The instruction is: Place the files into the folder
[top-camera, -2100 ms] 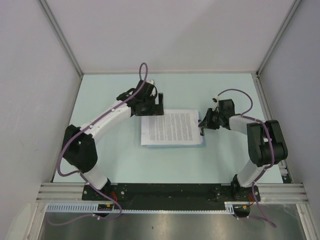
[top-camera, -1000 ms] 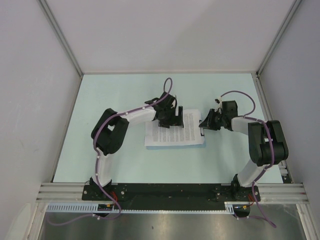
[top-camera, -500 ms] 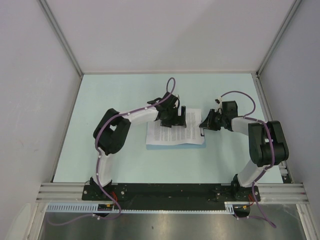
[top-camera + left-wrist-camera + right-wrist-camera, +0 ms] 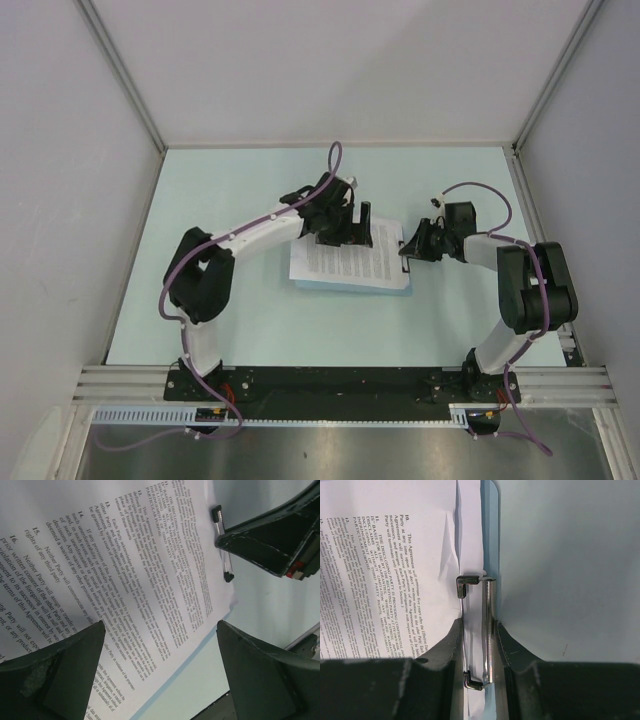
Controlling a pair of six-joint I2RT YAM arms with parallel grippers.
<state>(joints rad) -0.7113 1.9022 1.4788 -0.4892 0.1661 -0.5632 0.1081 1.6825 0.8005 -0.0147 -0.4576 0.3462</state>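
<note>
Top external, frame centre: left end effector spread wide above files; right end effector pinches metal clip at folder edge.

Pale mint table w/ grey walls on 3 sides, alu rail at near edge.

walls: plain grey | tabletop: pale mint | rails: aluminium
</note>
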